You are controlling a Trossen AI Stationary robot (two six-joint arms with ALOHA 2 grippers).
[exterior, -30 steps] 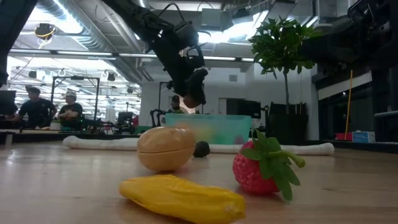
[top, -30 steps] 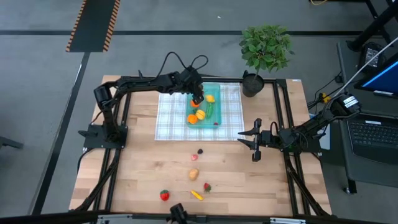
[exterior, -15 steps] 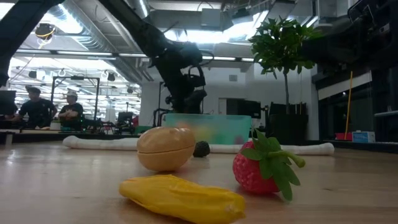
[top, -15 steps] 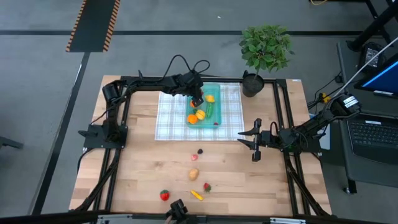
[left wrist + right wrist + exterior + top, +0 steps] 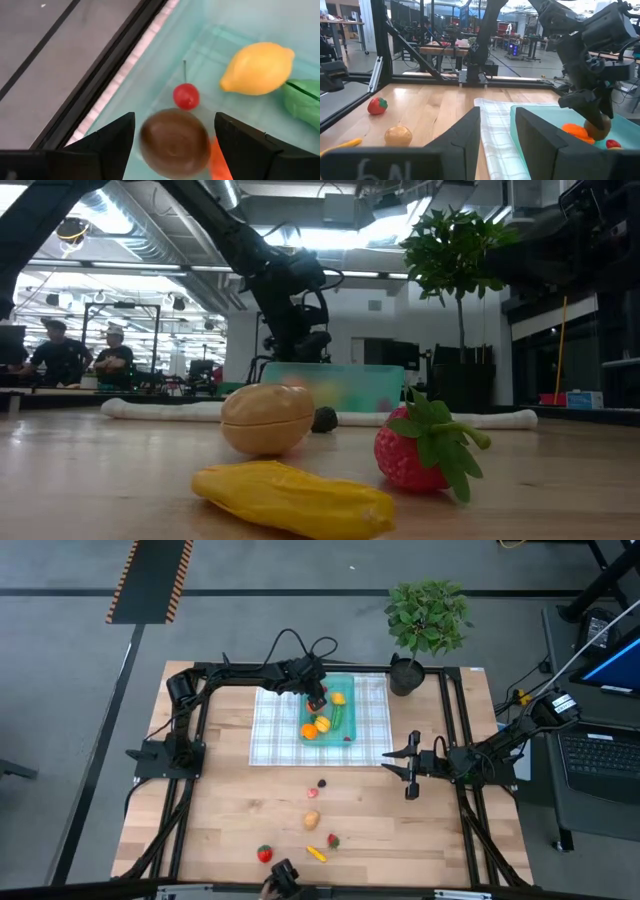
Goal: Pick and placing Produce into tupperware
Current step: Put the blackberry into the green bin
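Observation:
My left gripper [image 5: 316, 700] is low inside the teal tupperware [image 5: 352, 690], near its far left corner, and it is open. A brown kiwi [image 5: 175, 142] sits between its fingers, with a thin gap showing on each side. Beside the kiwi, a cherry [image 5: 186, 96], a lemon [image 5: 257, 67], a green cucumber [image 5: 302, 102] and an orange [image 5: 217, 160] lie on the tupperware floor. More produce lies on the bare wood: a tan potato [image 5: 312, 820], a strawberry [image 5: 333, 839] and a yellow piece [image 5: 316, 853]. My right gripper [image 5: 408, 768] waits open at the table's right.
The tupperware stands on a white-and-grey checked cloth [image 5: 275, 730]. A potted plant [image 5: 425, 625] stands at the far right corner. Another strawberry [image 5: 264, 854] lies near the near edge and a dark cherry [image 5: 322, 782] just off the cloth. People sit far behind the table [image 5: 80, 355].
My left gripper has come down from above the tupperware to its rim level, carrying the brown kiwi down with it, while the arm's elbow has swung toward the table's far side. The right arm has kept still.

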